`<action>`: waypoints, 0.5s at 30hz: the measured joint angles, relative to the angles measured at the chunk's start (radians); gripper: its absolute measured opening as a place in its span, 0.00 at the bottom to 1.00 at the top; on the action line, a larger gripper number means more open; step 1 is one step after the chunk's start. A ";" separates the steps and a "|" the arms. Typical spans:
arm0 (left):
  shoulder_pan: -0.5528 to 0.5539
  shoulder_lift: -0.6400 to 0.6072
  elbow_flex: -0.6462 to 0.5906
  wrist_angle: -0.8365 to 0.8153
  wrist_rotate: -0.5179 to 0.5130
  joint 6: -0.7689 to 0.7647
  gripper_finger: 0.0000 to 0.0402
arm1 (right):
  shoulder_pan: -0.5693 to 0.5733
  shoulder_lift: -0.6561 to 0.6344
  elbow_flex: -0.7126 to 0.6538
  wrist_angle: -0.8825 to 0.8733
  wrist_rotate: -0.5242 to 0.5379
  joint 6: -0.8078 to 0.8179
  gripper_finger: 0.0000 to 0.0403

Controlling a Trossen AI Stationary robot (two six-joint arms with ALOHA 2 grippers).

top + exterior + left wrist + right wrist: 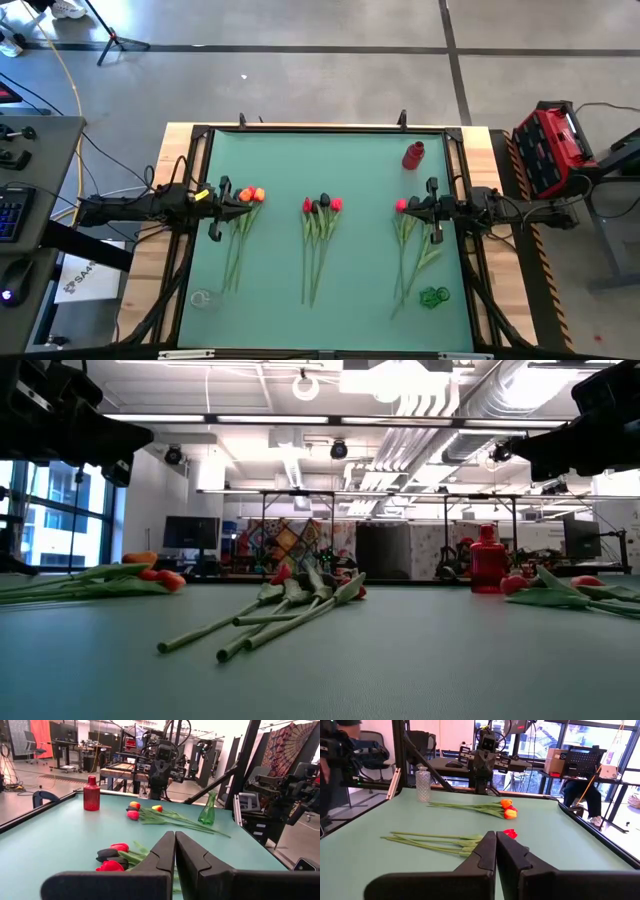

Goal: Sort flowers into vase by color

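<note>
Three bunches of flowers lie flat on the green table (360, 160). A left bunch (240, 235) has orange and red heads, a middle bunch (318, 240) red and dark heads (112, 857), and a right bunch (410, 250) red, dark and orange heads. A red vase (413, 155) stands far right, a green vase (434, 297) near right, and a clear vase (200, 298) near left. My left gripper (246, 208) is shut and level, high over the left bunch's heads. My right gripper (406, 208) is shut above the right bunch's heads. Neither gripper holds anything.
A raised dark frame (320, 130) runs round the table. A red toolbox (552, 150) sits off the table's right side, and a desk with a keyboard (15, 215) off the left. Open green surface lies between the bunches and along the far edge.
</note>
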 joint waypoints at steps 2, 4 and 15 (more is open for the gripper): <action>0.000 0.000 0.000 0.018 -0.018 0.102 0.00 | 0.000 0.000 0.000 0.000 0.000 0.000 0.00; 0.000 0.000 0.000 0.051 -0.034 0.198 0.00 | 0.000 0.000 0.000 0.000 0.000 0.000 0.00; 0.000 0.000 0.000 0.060 -0.040 0.182 0.00 | 0.000 0.000 0.000 0.000 0.000 0.000 0.00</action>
